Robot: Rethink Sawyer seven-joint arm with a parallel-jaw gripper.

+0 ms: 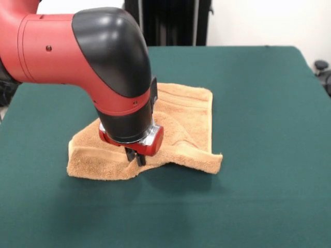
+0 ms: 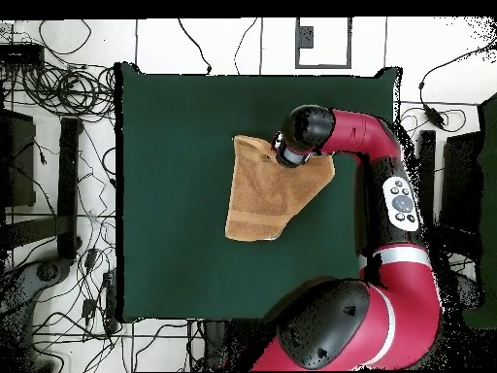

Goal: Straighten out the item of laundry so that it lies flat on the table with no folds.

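Note:
The item of laundry (image 1: 189, 126), an orange-tan terry towel, lies rumpled in the middle of the dark green table (image 1: 258, 201). Its near edge is rolled into a thick fold and a crease runs across its right half. My gripper (image 1: 137, 157) points straight down at that near edge, and its dark tips are shut on the raised cloth there. In the overhead view the towel (image 2: 267, 199) shows as an uneven four-sided shape. The arm's wrist (image 2: 296, 146) covers its top right corner and hides the gripper.
The red and black arm (image 1: 77, 51) reaches in from the upper left and hides the towel's far left part. Cables and dark stands (image 2: 58, 175) lie on the floor around the table.

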